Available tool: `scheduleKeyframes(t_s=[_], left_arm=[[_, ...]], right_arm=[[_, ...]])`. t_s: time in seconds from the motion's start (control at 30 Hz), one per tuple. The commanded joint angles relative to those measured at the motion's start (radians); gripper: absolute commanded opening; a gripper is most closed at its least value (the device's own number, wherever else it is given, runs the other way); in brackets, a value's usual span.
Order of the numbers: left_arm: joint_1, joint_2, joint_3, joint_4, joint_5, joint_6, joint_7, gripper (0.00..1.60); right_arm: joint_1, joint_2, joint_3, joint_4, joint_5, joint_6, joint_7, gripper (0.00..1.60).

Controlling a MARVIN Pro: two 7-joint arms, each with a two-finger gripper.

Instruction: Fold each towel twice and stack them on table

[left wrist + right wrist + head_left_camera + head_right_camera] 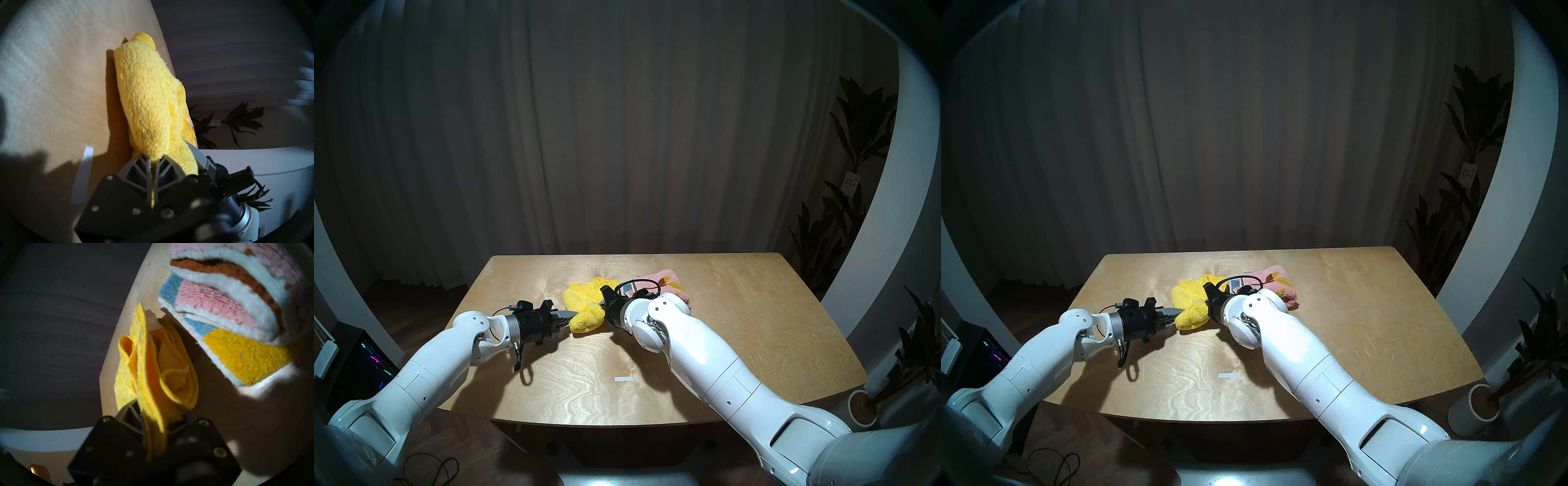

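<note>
Both grippers clamped on the yellow towel at mid-table, pink towel already folded beside it.

On the table (738,332), the pink towel (670,288) lay folded toward the back, near the middle, just beside the yellow towel (585,307), which sat bunched near the centre. The left gripper (570,315) had its jaws together on the towel's near-left end; the right gripper (149,414) pinched several yellow layers at the right side. The step in hand appeared to be handling the yellow towel for folding. The next move likely called for lifting both ends together, keeping the layers aligned, before stacking.
</note>
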Motion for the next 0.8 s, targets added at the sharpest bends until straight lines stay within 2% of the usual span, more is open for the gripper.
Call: scheduleKeyframes(t_s=[0.0,0.17,0.43,0.77], left_arm=[[0.112,0.051,-0.006,-0.097,-0.034,-0.072,0.007,0.00],[0.159,0.086,-0.054,-0.164,-0.028,-0.185,0.041,0.00],[0.198,0.099,-0.120,-0.201,-0.027,-0.331,0.064,0.00],[0.224,0.105,-0.147,-0.252,-0.028,-0.383,0.078,0.00]], right_arm=[[0.005,0.008,0.014,-0.080,-0.008,-0.011,0.039,0.00],[0.002,0.018,0.018,-0.107,-0.009,-0.009,0.036,0.00],[-0.009,0.029,0.016,-0.111,-0.009,-0.002,0.055,0.00],[-0.007,0.043,0.013,-0.113,-0.016,0.002,0.088,0.00]])
